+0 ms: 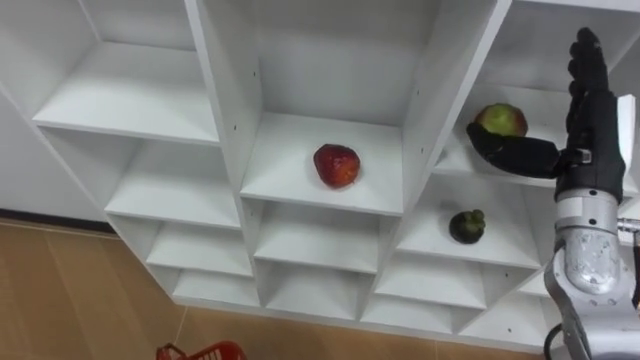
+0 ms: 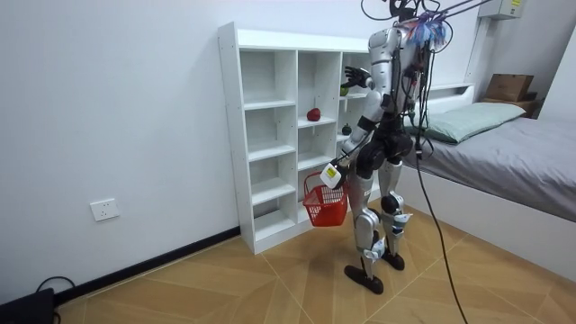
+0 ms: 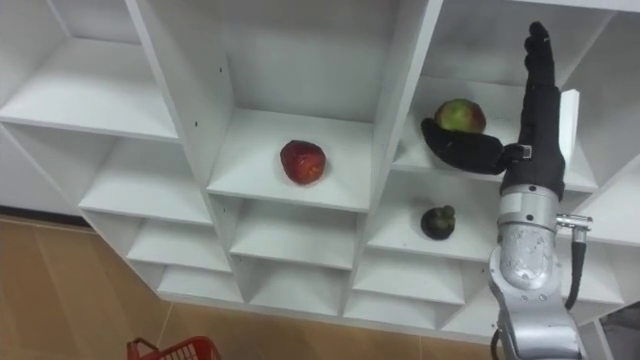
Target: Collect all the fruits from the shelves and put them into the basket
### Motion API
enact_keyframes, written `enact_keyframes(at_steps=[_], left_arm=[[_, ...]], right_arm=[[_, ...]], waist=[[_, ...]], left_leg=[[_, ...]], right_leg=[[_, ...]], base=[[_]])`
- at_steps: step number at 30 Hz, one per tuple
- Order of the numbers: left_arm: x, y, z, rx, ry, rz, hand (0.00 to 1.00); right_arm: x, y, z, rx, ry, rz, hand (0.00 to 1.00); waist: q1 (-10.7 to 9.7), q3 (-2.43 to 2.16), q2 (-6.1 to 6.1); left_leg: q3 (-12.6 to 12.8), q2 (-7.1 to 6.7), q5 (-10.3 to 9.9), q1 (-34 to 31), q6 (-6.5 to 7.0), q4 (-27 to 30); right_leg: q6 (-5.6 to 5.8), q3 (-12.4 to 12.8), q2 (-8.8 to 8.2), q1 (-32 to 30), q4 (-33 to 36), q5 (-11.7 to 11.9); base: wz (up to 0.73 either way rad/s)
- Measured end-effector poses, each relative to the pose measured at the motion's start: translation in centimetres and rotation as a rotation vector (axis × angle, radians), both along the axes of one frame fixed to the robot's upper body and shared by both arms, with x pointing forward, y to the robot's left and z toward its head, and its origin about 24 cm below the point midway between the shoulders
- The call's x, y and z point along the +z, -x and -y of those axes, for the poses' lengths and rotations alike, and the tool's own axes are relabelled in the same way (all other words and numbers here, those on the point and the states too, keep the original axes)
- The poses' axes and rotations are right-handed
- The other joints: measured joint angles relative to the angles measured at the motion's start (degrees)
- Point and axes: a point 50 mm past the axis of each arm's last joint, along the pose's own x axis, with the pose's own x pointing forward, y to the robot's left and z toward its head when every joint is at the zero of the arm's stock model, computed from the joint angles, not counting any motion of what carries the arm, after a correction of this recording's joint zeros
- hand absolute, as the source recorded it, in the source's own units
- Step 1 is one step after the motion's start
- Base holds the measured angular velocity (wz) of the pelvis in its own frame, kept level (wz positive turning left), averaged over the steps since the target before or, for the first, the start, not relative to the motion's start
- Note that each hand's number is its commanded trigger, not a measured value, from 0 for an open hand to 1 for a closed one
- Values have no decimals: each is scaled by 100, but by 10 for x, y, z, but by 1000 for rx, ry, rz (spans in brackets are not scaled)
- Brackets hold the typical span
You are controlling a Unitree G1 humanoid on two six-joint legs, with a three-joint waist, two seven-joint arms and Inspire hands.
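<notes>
Robot stood facing white closet (image 1: 225, 90), bed behind it. Right hand (image 1: 592, 140) raised at right column, held open: fingers (image 1: 585, 70) straight up, thumb stretched sideways just under green-red fruit (image 1: 502, 120) on its shelf; contact cannot be told. Red fruit (image 1: 337, 165) lain in middle column. Dark fruit (image 1: 467, 226) set one shelf below green-red one. Red basket (image 2: 325, 202) hung low by handle from left hand (image 2: 331, 174), fingers closed round it.
</notes>
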Motion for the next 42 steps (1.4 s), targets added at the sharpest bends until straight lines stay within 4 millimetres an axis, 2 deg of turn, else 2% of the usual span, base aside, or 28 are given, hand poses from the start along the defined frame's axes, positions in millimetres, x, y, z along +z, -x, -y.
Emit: enact_keyframes(at_steps=[6, 13, 17, 19, 23, 31, 42], left_arm=[[1, 5, -2, 21, 7, -7, 100], [1, 7, -3, 28, 7, -11, 100], [1, 7, -4, 33, 6, -12, 100], [1, 8, -5, 41, 4, -15, 100], [2, 8, -7, 51, -2, -16, 100], [2, 8, -9, 66, -6, -17, 100], [3, 6, -9, 64, -5, -23, 100]], right_arm=[[1, -5, -1, 32, -1, -29, 0], [-2, -13, 11, 23, 6, -83, 0], [-5, -13, 12, 22, 6, -96, 0], [-13, -13, 15, 15, 5, -134, 0], [-30, -11, 20, 12, 5, -222, 0], [-30, -11, 19, 35, 6, -234, 0], [-38, -11, 19, 82, 5, -291, 0]], waist=[[-17, -14, 21], [-14, -18, 11], [-5, -33, -32], [-3, -49, -68], [8, -31, -103], [4, -8, -126], [-3, -22, -174]], left_leg=[[-21, 0, 0, 9, 0, 2], [-85, -6, 4, 3, -2, 14], [-79, -18, 9, -2, 1, 16], [-85, -20, 9, 11, 1, 17], [-86, -20, 9, 7, 1, 11], [-101, -16, 9, -12, 1, 10], [-106, -17, 9, -6, 1, 19]], right_leg=[[0, -37, -3, 43, 3, 0], [-1, -63, -5, 64, -2, -1], [0, -55, -5, 83, -70, -1], [0, -58, -6, 105, -76, -1], [1, -60, -6, 79, -74, 0], [1, -68, -3, 83, -73, 0], [1, -70, -5, 102, -75, -1]], base=[[2], [3], [0], [0], [0], [0], [0]])
